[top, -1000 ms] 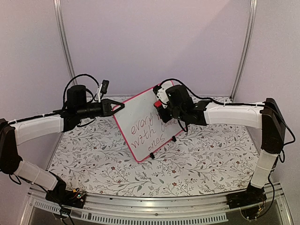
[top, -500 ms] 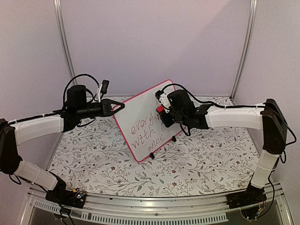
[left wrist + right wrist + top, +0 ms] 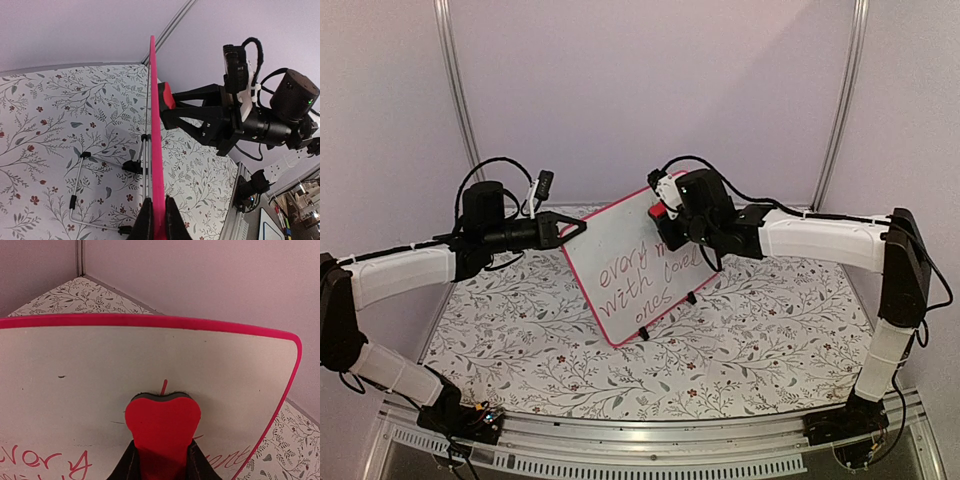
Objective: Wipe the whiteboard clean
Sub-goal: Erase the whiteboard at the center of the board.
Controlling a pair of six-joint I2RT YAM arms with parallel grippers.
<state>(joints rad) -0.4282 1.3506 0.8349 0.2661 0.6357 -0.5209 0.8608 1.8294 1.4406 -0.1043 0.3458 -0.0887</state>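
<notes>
The whiteboard [image 3: 620,240], white with a pink-red frame, stands tilted on the floral table with red handwritten words on its lower half. My left gripper [image 3: 578,229] is shut on its left edge. In the left wrist view that edge is a pink line [image 3: 154,125] running up from between the fingers of the left gripper [image 3: 159,220]. My right gripper [image 3: 670,222] is shut on a red eraser [image 3: 664,211] pressed against the board's upper right part. In the right wrist view the eraser [image 3: 162,422] rests flat on the whiteboard [image 3: 100,360], above the right gripper [image 3: 162,465], with a red stroke just above it.
A wire stand [image 3: 80,165] props the board from behind, and small black feet [image 3: 643,331] rest on the floral cloth [image 3: 520,340]. Pale walls and metal poles [image 3: 455,90] close in the back. An aluminium rail [image 3: 650,440] runs along the near edge.
My right gripper with the eraser dipped slightly over the writing, then rose toward the board's top edge, uncovering more words. The left arm and the board have stayed still.
</notes>
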